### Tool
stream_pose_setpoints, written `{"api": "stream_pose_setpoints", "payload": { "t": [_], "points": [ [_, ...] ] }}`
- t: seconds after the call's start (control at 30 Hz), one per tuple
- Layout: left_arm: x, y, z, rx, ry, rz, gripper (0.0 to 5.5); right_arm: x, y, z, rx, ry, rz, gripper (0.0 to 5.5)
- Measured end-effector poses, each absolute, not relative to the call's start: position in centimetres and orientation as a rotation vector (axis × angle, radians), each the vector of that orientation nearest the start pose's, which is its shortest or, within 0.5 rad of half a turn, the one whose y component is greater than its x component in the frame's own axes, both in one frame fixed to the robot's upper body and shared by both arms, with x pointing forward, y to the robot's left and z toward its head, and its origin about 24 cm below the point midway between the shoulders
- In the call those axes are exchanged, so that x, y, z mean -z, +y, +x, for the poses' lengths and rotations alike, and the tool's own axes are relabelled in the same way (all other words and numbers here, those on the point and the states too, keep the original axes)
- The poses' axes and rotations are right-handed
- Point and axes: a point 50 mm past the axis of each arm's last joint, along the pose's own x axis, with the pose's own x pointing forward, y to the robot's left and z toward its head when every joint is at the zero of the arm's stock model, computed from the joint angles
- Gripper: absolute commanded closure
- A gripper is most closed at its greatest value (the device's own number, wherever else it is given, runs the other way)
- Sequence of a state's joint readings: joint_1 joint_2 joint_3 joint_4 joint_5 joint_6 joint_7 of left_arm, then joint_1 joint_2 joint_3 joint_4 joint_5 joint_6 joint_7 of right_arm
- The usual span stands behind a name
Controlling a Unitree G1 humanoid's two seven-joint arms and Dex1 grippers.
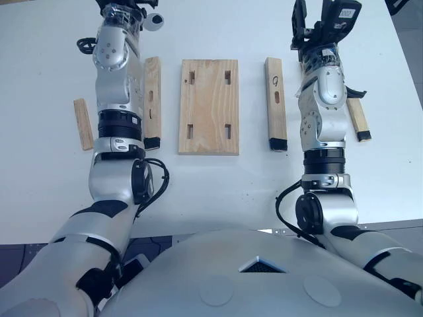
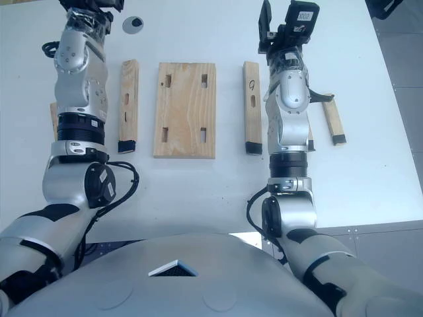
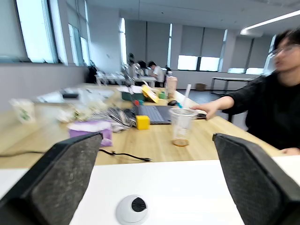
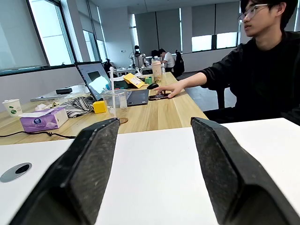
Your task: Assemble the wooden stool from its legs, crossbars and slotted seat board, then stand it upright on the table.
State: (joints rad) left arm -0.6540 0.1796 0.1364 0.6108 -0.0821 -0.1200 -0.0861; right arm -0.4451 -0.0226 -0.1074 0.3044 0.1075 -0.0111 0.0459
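Six wooden pieces are counted on the white table [image 1: 53, 66], all lying flat and apart. One slotted seat board [image 1: 209, 106] is seen at centre frame, four slots cut in it. It is flanked by two long legs, the left leg [image 1: 153, 102] and the right leg [image 1: 275, 104]. Two short crossbars are set outermost: the left crossbar [image 1: 83, 124] at far left and the right crossbar [image 1: 359, 119] at far right, partly covered by the arm. The left gripper [image 1: 122, 8] is held at upper left beside a round grommet [image 1: 156, 21], the right gripper [image 1: 317, 20] at upper right. From the wrists, the left is shown open and the right part open, dark pads [image 3: 65, 183] apart, nothing gripped.
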Motion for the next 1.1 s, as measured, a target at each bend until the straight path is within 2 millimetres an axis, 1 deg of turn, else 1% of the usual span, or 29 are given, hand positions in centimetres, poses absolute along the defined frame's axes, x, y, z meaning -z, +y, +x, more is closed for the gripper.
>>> {"api": "stream_pose_setpoints", "payload": {
  "t": [0.1, 0.17, 0.27, 0.4, 0.53, 1.07, 1.1],
  "points": [
    [-10.4, 16.5, 36.1, 0.053, -0.187, 0.109, 1.17, -9.8, -14.6, 33.6, -0.075, -0.147, 0.049, 2.70],
    [-10.0, 16.1, 35.7, 0.080, -0.192, 0.084, 1.17, -9.9, -14.6, 33.7, -0.079, -0.154, 0.037, 2.70],
    [-10.4, 15.8, 35.5, 0.089, -0.217, 0.022, 1.17, -9.9, -14.2, 33.8, -0.104, -0.151, 0.032, 2.70],
    [-10.3, 15.9, 35.2, 0.054, -0.233, 0.001, 1.17, -10.7, -13.9, 34.1, -0.126, -0.176, 0.027, 2.70],
    [-10.5, 15.8, 35.0, 0.038, -0.260, -0.027, 1.17, -10.7, -13.9, 34.1, -0.129, -0.179, 0.026, 2.70],
    [-10.5, 15.7, 34.9, 0.030, -0.262, -0.031, 1.17, -10.7, -13.8, 34.1, -0.144, -0.179, 0.028, 2.70],
    [-10.5, 15.7, 34.9, 0.030, -0.262, -0.030, 1.25, -10.7, -13.8, 34.1, -0.143, -0.179, 0.029, 2.66]
  ]
}}
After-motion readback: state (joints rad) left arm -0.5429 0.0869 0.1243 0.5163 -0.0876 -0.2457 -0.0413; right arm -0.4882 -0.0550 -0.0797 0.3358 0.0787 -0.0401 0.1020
